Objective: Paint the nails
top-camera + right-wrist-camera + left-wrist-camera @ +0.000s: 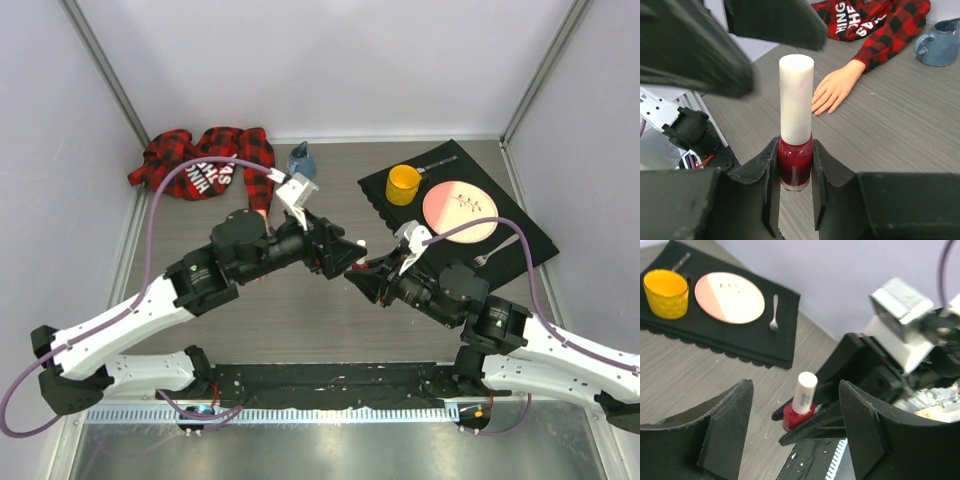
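My grippers: right gripper [795, 165] and left gripper [795, 385], both matt black.
Polish: small glass polish bottle [796, 172], deep red, with a plain white cap.
Hand: soft mannequin hand [835, 89], peach skin tone; I can't tell its nails [816, 106] apart from that peach.
Sleeve: cloth plaid sleeve [890, 30], red-and-black check, white lettering.
Mug: glazed ceramic mug [939, 42], slate blue.
Cup: round yellow cup [666, 292], dimpled honeycomb pattern.
Plate: round flat plate [729, 296], pale pink and cream.
Mat: scallop-edged fabric placemat [755, 347], black.
Table: wood-grain tabletop [900, 130], streaky grey.
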Tool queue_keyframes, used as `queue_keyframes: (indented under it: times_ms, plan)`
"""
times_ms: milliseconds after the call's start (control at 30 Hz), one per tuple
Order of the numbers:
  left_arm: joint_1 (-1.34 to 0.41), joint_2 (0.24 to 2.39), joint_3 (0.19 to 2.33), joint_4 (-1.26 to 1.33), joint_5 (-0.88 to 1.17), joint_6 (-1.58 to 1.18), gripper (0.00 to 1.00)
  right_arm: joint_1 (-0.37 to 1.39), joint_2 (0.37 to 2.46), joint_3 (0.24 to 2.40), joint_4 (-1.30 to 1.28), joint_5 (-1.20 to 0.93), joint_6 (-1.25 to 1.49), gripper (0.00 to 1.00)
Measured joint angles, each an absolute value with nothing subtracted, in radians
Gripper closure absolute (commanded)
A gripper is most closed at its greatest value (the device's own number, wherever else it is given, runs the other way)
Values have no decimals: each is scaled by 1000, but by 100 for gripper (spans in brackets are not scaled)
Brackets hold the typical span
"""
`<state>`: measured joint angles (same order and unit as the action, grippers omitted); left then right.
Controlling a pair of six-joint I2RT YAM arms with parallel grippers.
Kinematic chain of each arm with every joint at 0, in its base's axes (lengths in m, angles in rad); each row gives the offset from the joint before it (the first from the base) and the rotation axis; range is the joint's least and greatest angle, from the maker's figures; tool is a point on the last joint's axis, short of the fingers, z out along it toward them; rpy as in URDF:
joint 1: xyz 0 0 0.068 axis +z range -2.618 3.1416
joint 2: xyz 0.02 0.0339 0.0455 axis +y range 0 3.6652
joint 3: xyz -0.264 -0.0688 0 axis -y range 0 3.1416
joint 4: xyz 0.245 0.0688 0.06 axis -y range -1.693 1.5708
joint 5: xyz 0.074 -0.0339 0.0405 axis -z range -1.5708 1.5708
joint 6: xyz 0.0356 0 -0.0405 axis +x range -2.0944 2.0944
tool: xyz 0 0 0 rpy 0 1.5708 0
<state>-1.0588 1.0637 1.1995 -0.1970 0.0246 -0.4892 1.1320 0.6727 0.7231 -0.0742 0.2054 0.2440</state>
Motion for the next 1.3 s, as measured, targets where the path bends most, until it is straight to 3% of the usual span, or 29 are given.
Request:
queue_keyframes:
  times_ms: [267, 833, 967, 1000, 1100, 1300]
  plan:
    - [-1066, 1112, 1200, -202, 119, -447, 32, 1132, 601, 719, -93, 117, 213, 99]
    - [-1058, 1112, 1157, 126, 679, -625, 52, 1132, 542, 701, 52, -318, 288, 99]
    - [-1058, 1115, 1157, 132, 723, -648, 69, 1132, 552, 701, 64, -337, 295, 99]
    - [-1058, 1115, 1157, 132, 726, -648, 82, 1132, 552, 701, 68, -341, 295, 99]
    - [-1056, 1116, 1164, 117, 724, -623, 100, 1134, 553, 701, 70, -335, 310, 99]
    - [-1067, 1111, 1208, 6, 581, -521, 100, 1139, 570, 707, 65, -194, 316, 99]
